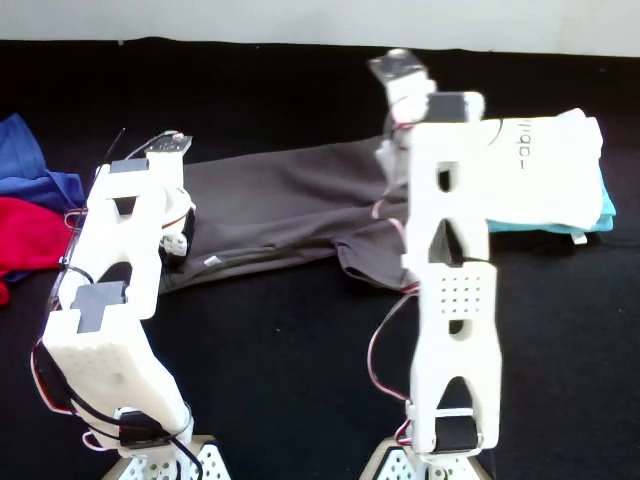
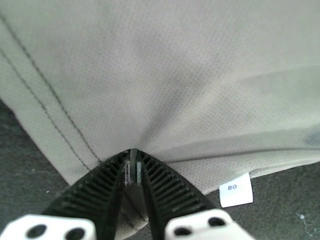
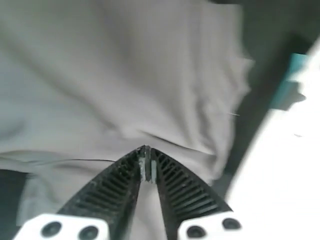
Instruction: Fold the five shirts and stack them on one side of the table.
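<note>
Black table (image 1: 300, 350) under grey shirt (image 1: 290, 200), its far end behind right arm (image 1: 450, 230).

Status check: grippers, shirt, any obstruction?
Left gripper shut on grey shirt. Right gripper shut on it too. Shirt lies stretched lengthwise across table. Folded white shirt close beside right gripper.

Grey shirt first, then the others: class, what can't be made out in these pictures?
High view: dark grey fabric shirt, right end hidden behind white right arm.
High view: teal shirt mostly covered by folded white shirt.
High view: blue shirt and red shirt cut off by the left edge.
</note>
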{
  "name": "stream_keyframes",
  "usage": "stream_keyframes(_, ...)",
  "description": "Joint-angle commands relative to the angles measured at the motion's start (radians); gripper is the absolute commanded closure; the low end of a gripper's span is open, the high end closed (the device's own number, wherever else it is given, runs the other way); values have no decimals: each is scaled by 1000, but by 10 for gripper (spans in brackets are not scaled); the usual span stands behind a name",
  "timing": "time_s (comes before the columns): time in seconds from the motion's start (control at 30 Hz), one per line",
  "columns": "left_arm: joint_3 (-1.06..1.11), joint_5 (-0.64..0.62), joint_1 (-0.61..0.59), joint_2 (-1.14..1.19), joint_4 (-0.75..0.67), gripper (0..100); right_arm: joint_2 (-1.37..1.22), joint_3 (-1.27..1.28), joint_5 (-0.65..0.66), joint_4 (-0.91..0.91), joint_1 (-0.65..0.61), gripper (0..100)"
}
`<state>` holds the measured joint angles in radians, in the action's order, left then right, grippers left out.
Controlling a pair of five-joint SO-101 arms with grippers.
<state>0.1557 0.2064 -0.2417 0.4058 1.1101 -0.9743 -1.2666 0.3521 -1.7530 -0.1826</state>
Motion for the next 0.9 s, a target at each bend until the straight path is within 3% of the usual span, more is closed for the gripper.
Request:
stream_keyframes(0.0,-18,-8,8,7,-34,991,15,36,-43,-13,-73,992)
stream_keyframes(0.4,-19,-8,8,7,-34,991,31,265,-48,-15,-171,992)
stream_keyframes(0.73,-19,-8,8,7,-34,991,289,679,31,-5,-162,992)
stream_keyframes(0.87,-19,-8,8,7,-34,991,369,601,49,44,-127,992)
